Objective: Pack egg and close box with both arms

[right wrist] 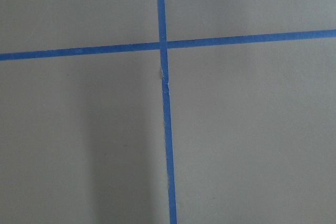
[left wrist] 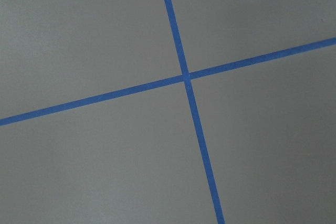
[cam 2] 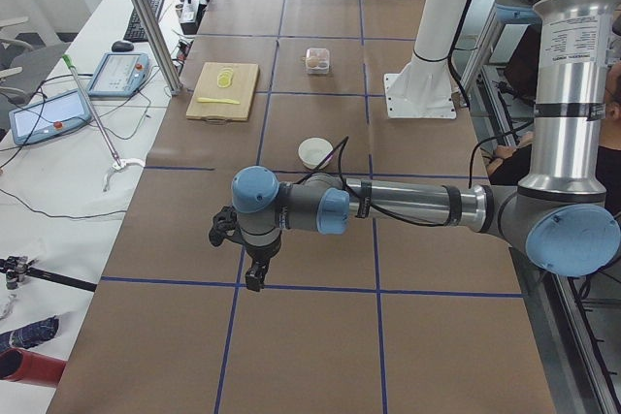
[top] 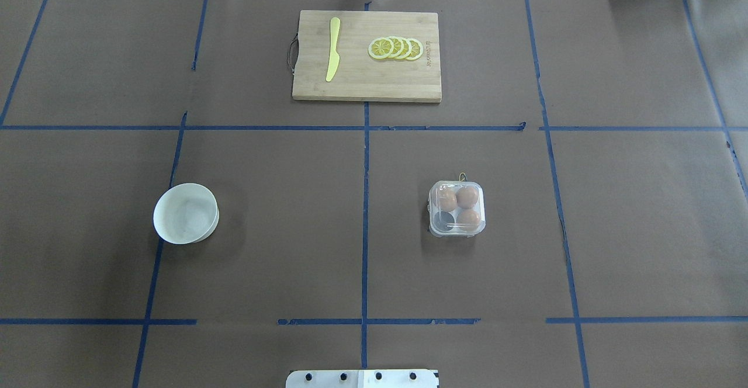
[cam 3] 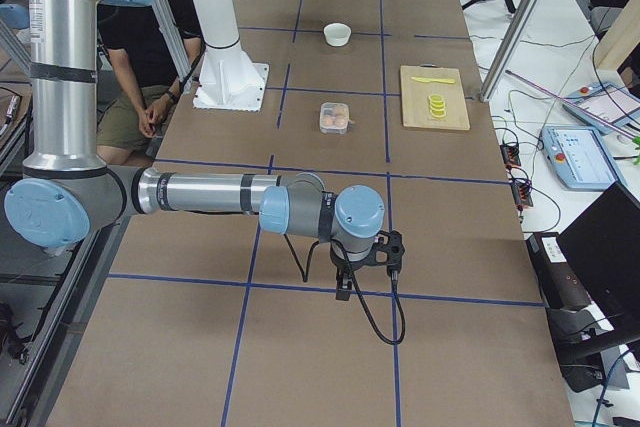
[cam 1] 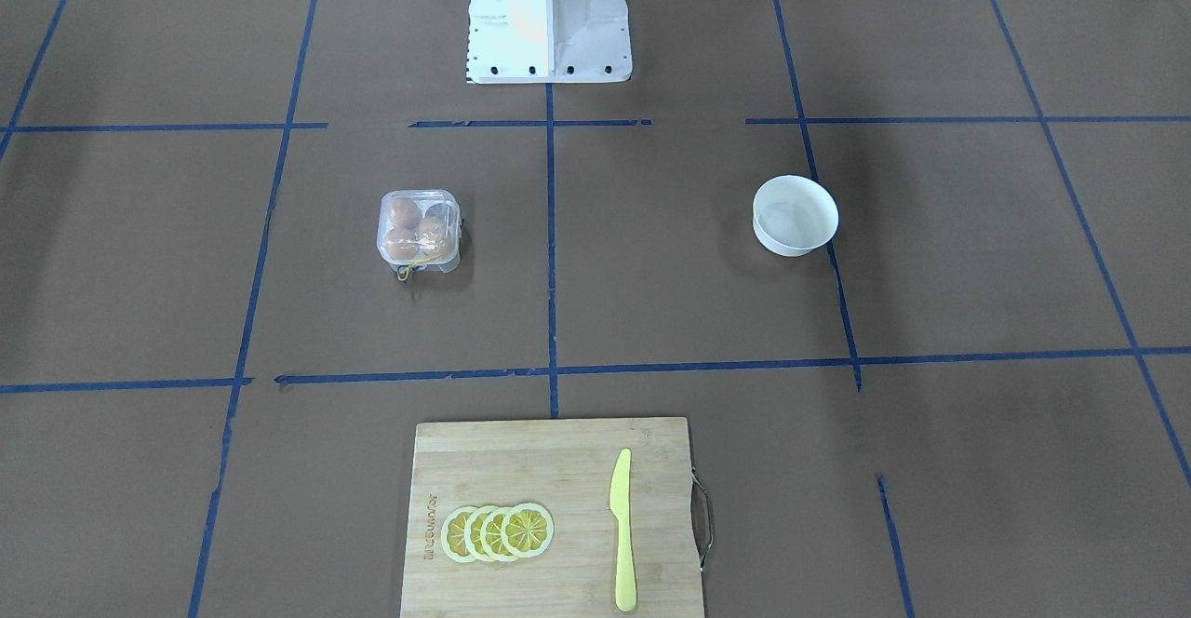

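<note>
Right gripper (cam 3: pixel 343 287) hangs over the bench (cam 3: pixel 300 367), released or clenched I cannot tell; left gripper (cam 2: pixel 254 278) same. Egg box (top: pixel 456 208) sits well apart on the right gripper's half, nearer it, with three eggs (top: pixel 467 197) inside.

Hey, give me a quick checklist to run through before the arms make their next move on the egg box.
1. Box contents: three eggs seated, one cup empty: ok.
2. Lid lies over the cups: ok; latched: cannot tell.
3. White bowl holds no egg: ok.
4. Left gripper open or shut: cannot tell.
5. Right gripper open or shut: cannot tell.
6. Both grippers far from the box: ok.
</note>
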You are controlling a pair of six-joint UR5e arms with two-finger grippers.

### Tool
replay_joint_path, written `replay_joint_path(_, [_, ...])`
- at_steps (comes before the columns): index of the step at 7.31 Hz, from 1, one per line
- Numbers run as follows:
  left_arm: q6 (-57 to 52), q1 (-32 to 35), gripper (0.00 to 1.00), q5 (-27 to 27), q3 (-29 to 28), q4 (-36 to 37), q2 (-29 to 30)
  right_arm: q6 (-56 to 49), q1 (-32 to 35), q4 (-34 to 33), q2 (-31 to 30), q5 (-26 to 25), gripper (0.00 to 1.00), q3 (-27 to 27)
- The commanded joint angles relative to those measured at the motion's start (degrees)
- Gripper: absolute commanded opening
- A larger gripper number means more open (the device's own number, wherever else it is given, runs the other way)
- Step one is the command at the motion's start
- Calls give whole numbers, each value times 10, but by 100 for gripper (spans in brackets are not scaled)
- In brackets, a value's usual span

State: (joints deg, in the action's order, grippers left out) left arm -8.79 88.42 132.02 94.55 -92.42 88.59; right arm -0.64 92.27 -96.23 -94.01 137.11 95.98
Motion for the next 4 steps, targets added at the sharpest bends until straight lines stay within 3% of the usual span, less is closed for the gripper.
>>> replay_joint_path(1, [0,0,100,0,1,-1,-1,0,1,0,1,0,100,0])
replay_joint_path(4, [-1,0,100,-1,2,-3,0,0,4,0,1,0,100,0])
